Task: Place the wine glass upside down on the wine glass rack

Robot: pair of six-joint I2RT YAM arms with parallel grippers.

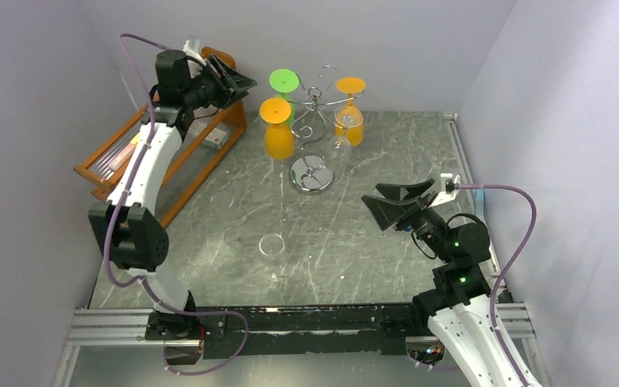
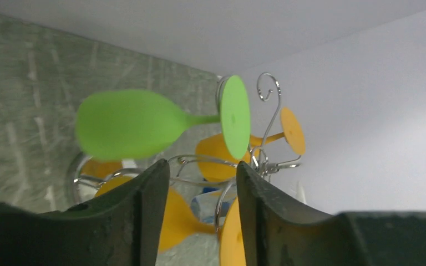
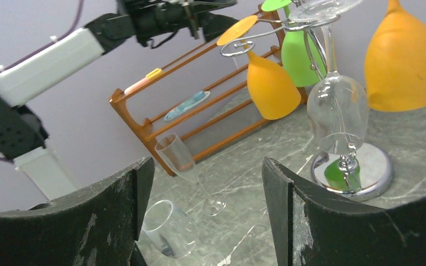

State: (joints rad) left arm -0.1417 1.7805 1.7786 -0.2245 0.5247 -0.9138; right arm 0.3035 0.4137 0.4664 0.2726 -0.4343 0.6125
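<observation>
The chrome wine glass rack (image 1: pixel 313 176) stands at the table's back centre. A green glass (image 1: pixel 284 82), two orange glasses (image 1: pixel 277 133) and a clear glass (image 1: pixel 341 139) hang upside down on it. A clear wine glass (image 1: pixel 272 245) stands upright on the table in front of the rack, and it also shows in the right wrist view (image 3: pixel 166 227). My left gripper (image 1: pixel 238 85) is open and empty, held high just left of the rack's top, and its wrist view shows the green glass (image 2: pixel 127 124) close ahead. My right gripper (image 1: pixel 399 201) is open and empty, right of the rack's base (image 3: pixel 355 166).
An orange wooden slatted shelf (image 1: pixel 185 149) with small items leans at the back left. A clear flute (image 3: pixel 180 156) stands between the shelf and the wine glass. Walls close in the left, back and right sides.
</observation>
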